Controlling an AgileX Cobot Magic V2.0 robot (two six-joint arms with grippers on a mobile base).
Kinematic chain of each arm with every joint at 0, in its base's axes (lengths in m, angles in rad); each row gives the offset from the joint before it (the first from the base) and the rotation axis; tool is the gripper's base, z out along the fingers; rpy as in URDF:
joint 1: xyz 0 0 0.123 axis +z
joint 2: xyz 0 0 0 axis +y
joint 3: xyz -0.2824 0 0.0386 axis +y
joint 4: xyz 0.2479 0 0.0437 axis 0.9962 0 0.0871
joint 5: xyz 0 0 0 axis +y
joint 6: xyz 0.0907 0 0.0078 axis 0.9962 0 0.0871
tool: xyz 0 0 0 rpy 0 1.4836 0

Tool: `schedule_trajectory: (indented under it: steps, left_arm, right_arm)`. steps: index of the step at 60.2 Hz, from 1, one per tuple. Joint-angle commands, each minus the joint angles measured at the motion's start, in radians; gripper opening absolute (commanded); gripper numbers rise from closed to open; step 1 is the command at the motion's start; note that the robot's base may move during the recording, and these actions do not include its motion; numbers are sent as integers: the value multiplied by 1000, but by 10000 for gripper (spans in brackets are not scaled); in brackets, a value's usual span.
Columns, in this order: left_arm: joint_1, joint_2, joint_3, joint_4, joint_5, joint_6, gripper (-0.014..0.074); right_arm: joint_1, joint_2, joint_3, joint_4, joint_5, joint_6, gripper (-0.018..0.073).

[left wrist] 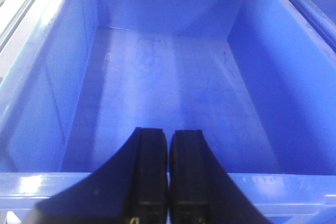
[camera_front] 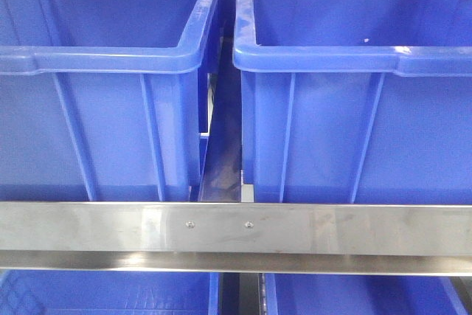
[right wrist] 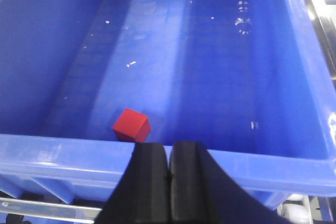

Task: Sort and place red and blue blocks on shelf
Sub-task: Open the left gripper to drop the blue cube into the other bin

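Black fingers of the right gripper (right wrist: 169,182) fill the bottom of the right wrist view, pressed together with nothing between them, poised over the near rim of a blue bin (right wrist: 294,169). Just beyond that rim, on the bin floor near the front wall and left of centre, rests the red block (right wrist: 131,125); being a cube it has no long axis, and it sits turned so that one corner points toward the gripper. White specks dot the floor farther back. Left gripper (left wrist: 168,182) is likewise closed and empty, above the front rim of a second bin (left wrist: 42,182). From the front, the steel front rail (camera_front: 332,228) of the shelf runs horizontally, two screws at its middle, with both bins side by side behind it.
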Motion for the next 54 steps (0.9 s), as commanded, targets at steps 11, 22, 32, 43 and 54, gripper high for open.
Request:
schedule_trajectory:
  steps: [11, 22, 32, 43, 54]
  left_arm:
    - [-5, -1, -29, -5, -94, -10, 128]
    - [-5, -1, -29, -5, -94, -10, 128]
    - [-5, -1, -29, -5, -94, -10, 128]
    - [-5, -1, -29, -5, -94, -10, 128]
    - [-5, -1, -29, -5, -94, -10, 128]
  right_arm:
    - [-1, -3, -29, 0, -91, -8, 57]
    - [-1, -3, -29, 0, -91, -8, 57]
    - [-1, -3, -29, 0, -91, -8, 57]
    - [-1, -3, -29, 0, -91, -8, 57]
    - [-1, -3, -29, 0, -94, -8, 57]
